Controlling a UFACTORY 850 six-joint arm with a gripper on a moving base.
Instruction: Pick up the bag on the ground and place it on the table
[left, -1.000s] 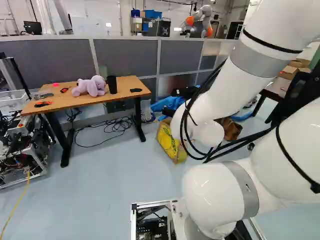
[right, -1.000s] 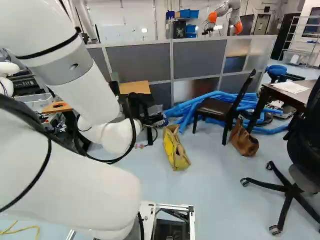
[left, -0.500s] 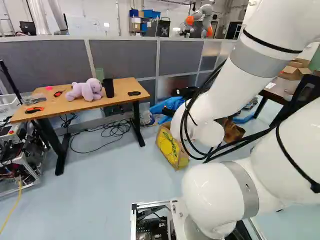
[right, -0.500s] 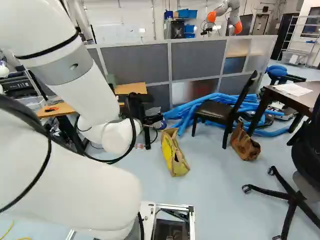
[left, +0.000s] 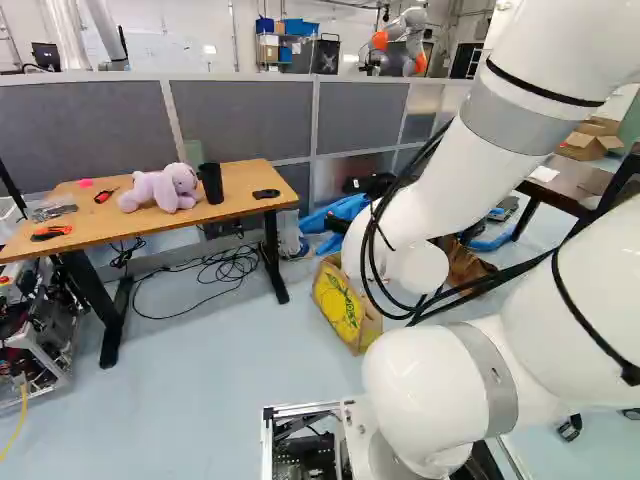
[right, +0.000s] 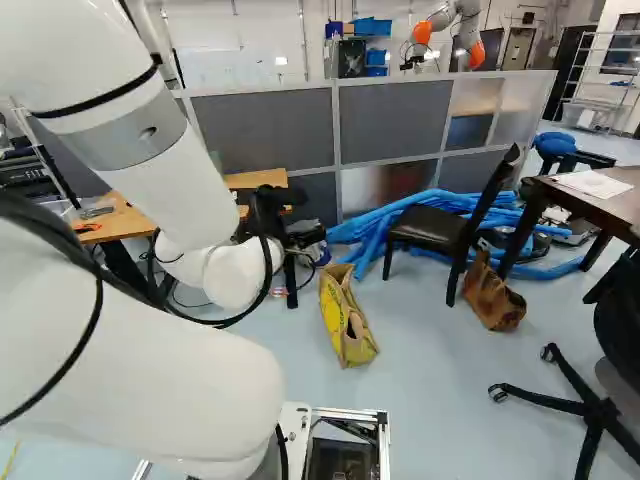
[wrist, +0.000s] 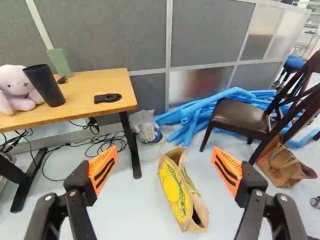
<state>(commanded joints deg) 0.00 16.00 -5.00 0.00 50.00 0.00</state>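
Yellow bag (wrist: 175, 192) looks nearer; the base (left: 267, 440) has moved forward.

a dark chair (right: 425, 228) stands on the pale floor (right: 430, 400) near a grey partition (right: 265, 130), white wall (right: 267, 35) beyond.

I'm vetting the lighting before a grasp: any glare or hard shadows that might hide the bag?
Wrist view: the bag looks fairly evenly lit, no hard shadow beside it; the chair seat carries a soft sheen. Left base view: the arm is very bright, nearly washed out in places.
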